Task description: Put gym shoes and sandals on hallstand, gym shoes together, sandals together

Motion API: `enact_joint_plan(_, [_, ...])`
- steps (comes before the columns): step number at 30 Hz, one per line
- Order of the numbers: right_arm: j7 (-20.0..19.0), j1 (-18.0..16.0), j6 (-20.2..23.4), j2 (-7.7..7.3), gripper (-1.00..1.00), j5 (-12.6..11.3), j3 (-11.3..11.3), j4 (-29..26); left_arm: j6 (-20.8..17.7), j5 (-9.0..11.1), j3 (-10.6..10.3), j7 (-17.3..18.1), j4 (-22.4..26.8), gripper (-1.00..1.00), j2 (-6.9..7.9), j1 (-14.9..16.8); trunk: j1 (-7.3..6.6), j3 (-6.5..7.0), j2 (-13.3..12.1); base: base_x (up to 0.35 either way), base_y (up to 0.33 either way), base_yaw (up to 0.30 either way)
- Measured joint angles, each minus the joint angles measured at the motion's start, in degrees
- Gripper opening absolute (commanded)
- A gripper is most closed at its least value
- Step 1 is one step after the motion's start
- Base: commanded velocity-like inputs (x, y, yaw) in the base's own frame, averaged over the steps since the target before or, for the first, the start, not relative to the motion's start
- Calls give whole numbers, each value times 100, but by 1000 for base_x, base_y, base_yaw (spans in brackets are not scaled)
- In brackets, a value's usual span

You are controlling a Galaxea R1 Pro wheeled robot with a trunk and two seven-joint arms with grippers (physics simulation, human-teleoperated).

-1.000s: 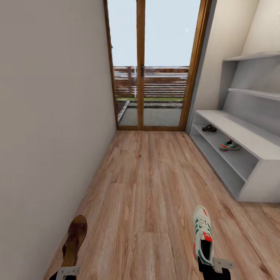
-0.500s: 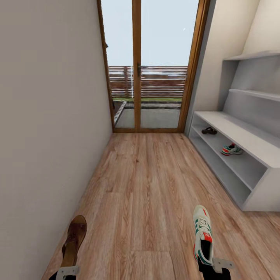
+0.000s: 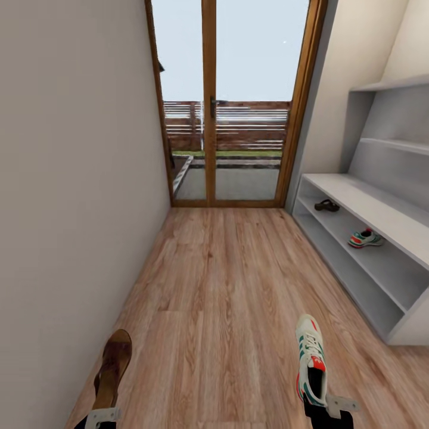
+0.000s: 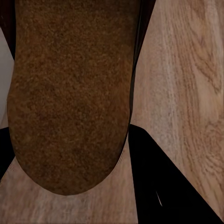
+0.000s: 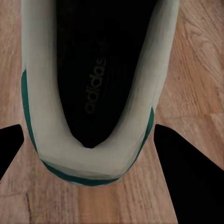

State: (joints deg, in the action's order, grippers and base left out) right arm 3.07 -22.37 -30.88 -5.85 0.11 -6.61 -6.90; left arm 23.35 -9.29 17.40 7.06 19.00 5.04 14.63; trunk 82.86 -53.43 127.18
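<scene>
My left gripper [image 3: 98, 417] is shut on a brown sandal [image 3: 113, 368], held above the wood floor [image 3: 220, 286] at the lower left of the head view; its tan footbed [image 4: 70, 93] looms large in the left wrist view. At the lower right, my right gripper [image 3: 325, 408] is shut on the heel of a white gym shoe [image 3: 311, 357] with teal stripes, whose dark inside [image 5: 98, 70] faces the right wrist camera. The white hallstand [image 3: 381, 208] runs along the right wall. On its upper shelf sit the other sandal [image 3: 326, 205] and, farther along toward me, the other gym shoe [image 3: 364, 239].
A wood-framed glass door [image 3: 229, 101] closes the corridor's far end, with a fence and terrace beyond. A plain wall [image 3: 71, 179] runs close along the left. Thin white wall shelves [image 3: 393, 143] hang above the hallstand.
The whole view has shifted: the door and hallstand have grown nearer and the hallstand has slid rightward as the camera moved forward. Both grippers keep their shoes in the same place in the picture.
</scene>
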Motion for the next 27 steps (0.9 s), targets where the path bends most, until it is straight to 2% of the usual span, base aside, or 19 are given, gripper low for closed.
enact_joint_plan(27, [7,0,-4,-5,-100,3,2,0,0,1,0,0,-3,-100,1,0,0,0,0,338,0,0])
